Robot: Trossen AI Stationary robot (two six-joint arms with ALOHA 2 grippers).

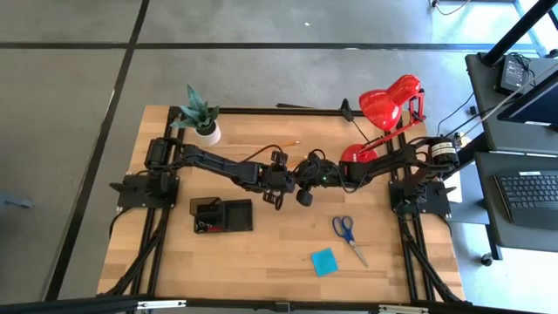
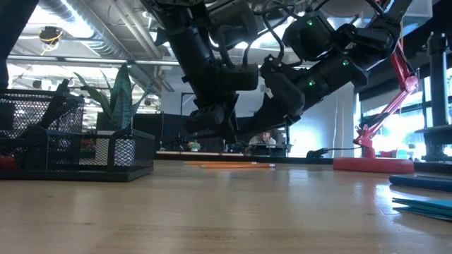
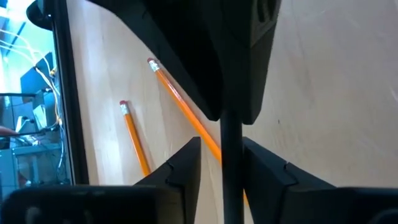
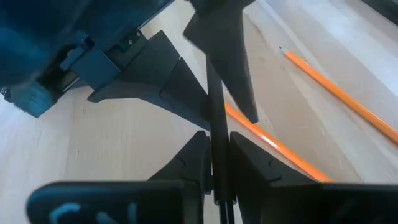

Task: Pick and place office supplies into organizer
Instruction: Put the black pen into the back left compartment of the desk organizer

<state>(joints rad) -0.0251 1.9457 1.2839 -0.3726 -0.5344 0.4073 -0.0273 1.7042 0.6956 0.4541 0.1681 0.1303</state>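
Observation:
My two grippers meet above the table's middle. My right gripper (image 4: 217, 138) is shut on a thin black pen (image 4: 214, 118), which sticks out ahead of it. My left gripper (image 3: 222, 146) comes from the opposite side, open, with a finger on either side of the pen (image 3: 231, 155). Two orange pencils (image 3: 183, 102) (image 3: 135, 140) lie flat on the wood below, toward the far edge. The black mesh organizer (image 1: 222, 215) stands near the left arm. Blue-handled scissors (image 1: 349, 235) and a blue sticky-note pad (image 1: 323, 261) lie on the near right. My right gripper pinches the pen's shaft (image 4: 216, 155) between its two fingers. The pen lies along the fingers and is lifted clear of the table. My left gripper has one finger (image 3: 264, 171) close against the pen and the other a gap away; whether it touches, I cannot tell.
A red desk lamp (image 1: 388, 109) stands at the far right beside the right arm, and a potted plant (image 1: 199, 118) at the far left. Bare wood lies along the near edge, between the organizer and the scissors.

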